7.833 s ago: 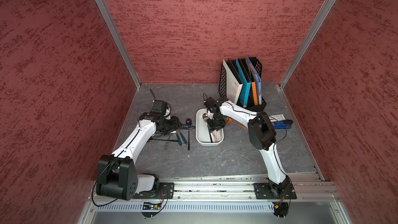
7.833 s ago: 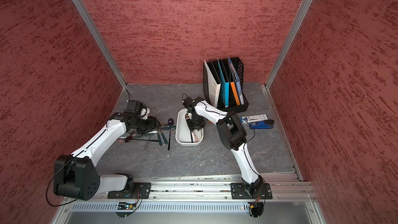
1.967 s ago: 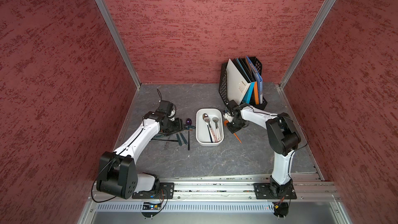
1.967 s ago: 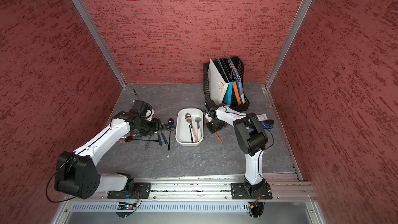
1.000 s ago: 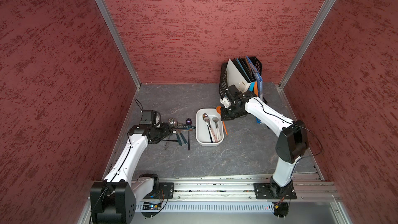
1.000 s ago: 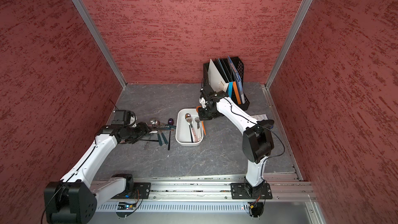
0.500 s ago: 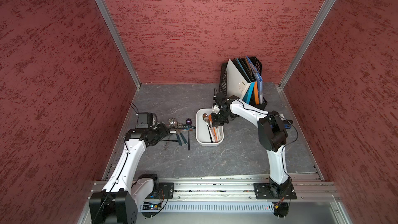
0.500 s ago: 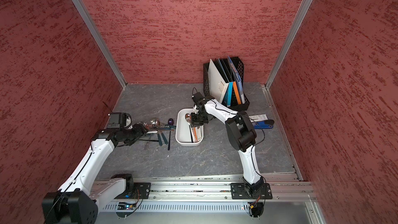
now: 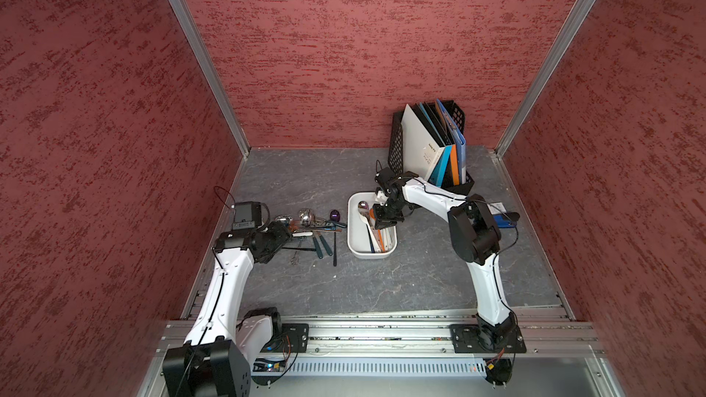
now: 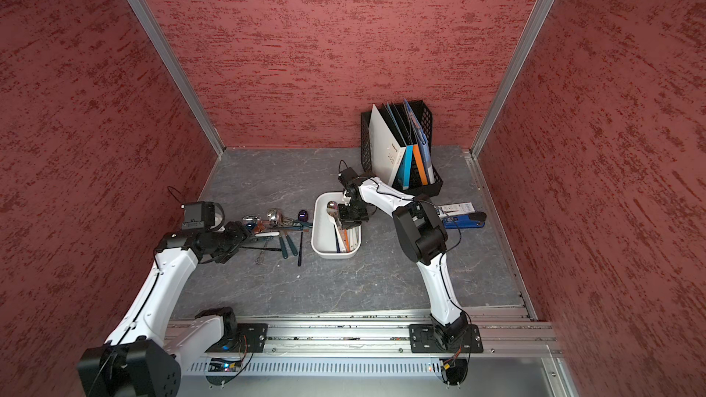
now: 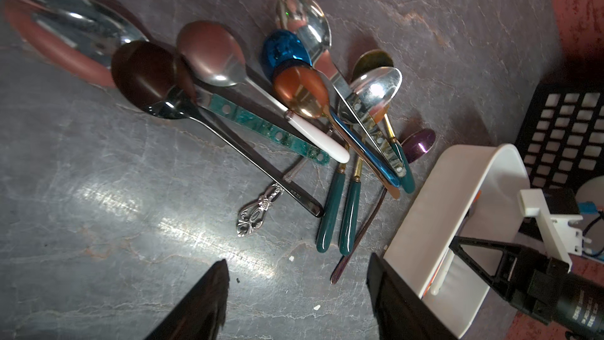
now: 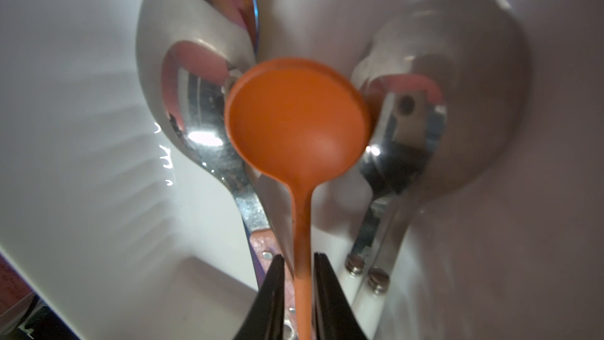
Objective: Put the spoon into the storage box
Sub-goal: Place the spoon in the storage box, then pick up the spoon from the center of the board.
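Right claw reaches down into the storage box, its jaws narrowly apart on either side of the orange spoon handle, a sliver of gap showing. That spoon's bowl sits between the bowls of two metal spoons inside the box, toward its 12 o'clock end. Left claw hovers with jaws wide apart and empty at 9 o'clock of a heap of spoons on the surface, itself at 9 o'clock of the box. A black file rack stands at 1 o'clock of the box.
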Motion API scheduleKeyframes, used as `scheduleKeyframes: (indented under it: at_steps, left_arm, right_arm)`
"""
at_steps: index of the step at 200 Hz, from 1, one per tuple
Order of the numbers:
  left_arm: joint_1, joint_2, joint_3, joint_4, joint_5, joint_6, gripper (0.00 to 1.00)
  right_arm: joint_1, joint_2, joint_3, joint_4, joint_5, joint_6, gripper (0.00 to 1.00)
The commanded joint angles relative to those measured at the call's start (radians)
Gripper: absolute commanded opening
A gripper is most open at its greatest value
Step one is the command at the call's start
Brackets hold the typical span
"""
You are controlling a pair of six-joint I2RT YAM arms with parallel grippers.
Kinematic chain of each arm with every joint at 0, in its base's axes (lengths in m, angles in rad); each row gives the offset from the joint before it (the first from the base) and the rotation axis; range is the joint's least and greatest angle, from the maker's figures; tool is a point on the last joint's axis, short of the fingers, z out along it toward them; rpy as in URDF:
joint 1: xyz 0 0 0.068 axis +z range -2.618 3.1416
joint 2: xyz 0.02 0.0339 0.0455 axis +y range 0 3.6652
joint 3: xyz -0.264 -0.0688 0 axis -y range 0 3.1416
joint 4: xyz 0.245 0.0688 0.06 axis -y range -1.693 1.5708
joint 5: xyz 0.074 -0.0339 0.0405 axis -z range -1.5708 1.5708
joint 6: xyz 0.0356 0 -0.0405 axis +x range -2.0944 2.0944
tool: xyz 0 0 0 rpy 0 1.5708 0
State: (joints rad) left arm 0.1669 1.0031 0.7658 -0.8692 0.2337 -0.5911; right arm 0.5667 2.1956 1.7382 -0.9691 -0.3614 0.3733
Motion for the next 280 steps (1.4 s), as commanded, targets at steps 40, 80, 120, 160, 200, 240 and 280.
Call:
scheduleKeyframes:
  at_steps: [40,80,120,160,200,240,280]
  left_arm:
    - [0.045,0.039,-0.032,-0.011,0.003,-0.106,0.69]
    - [0.051,0.086,-0.032,0.041,0.002,-0.193,0.66]
    - [0.028,0.160,0.001,0.110,0.014,-0.246,0.63]
    - [-0.057,0.262,0.065,0.136,-0.040,-0.294,0.60]
    - [-0.085,0.283,0.038,0.154,-0.102,-0.386,0.52]
    - [-0.086,0.309,0.008,0.187,-0.137,-0.442,0.45]
    - [-0.097,0.355,-0.007,0.255,-0.136,-0.502,0.41]
  right_arm:
    - [0.003,-0.088,-0.009,-0.003,0.033,-0.029,0.38]
    - [0.004,-0.141,-0.015,-0.027,0.036,-0.055,0.45]
    - [0.004,-0.221,-0.035,-0.065,0.087,-0.115,0.44]
    - [0.003,-0.265,-0.061,-0.092,0.129,-0.174,0.43]
    - [0.002,-0.286,-0.066,-0.110,0.153,-0.229,0.42]
    - [0.002,-0.300,-0.074,-0.093,0.142,-0.260,0.41]
    - [0.000,-0.291,-0.081,-0.101,0.139,-0.287,0.40]
